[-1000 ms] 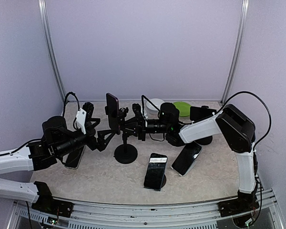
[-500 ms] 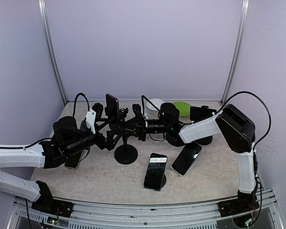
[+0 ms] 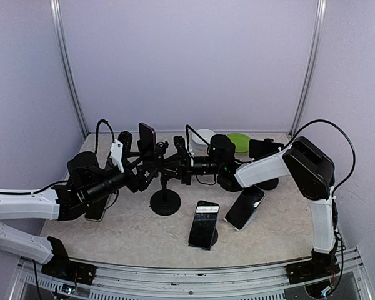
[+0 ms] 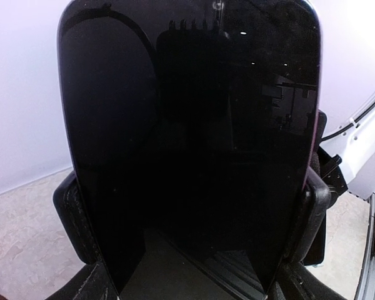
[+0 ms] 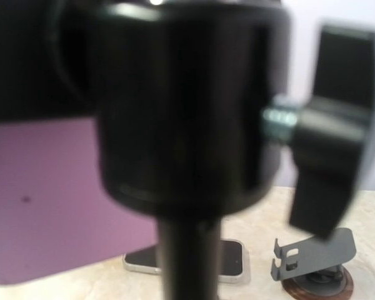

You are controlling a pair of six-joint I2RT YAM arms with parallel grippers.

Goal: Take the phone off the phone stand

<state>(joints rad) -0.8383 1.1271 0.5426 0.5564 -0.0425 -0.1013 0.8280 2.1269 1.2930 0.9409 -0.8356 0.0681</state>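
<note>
A dark phone [image 3: 147, 144] stands upright in the clamp of the black phone stand [image 3: 165, 201], which has a round base and a thin pole. My left gripper [image 3: 140, 165] reaches it from the left. In the left wrist view the phone's black screen [image 4: 187, 125] fills the frame, and my fingers [image 4: 74, 215] press on its two side edges, shut on it. From the right, my right gripper [image 3: 177, 164] is shut at the stand's neck. The right wrist view shows the blurred pole [image 5: 187, 262] and knob [image 5: 328, 169]; its fingers are hidden.
Two other phones [image 3: 204, 224] [image 3: 244, 207] lean on small stands right of the base. Another phone [image 3: 98, 207] lies flat under my left arm. A white bowl [image 3: 204, 136] and a green dish [image 3: 239, 141] sit at the back. A grey metal stand [image 5: 314, 253] shows behind the pole.
My left arm moved right to the phone, and its jaws went from wide open to closed on the phone's sides. The right arm stayed still.
</note>
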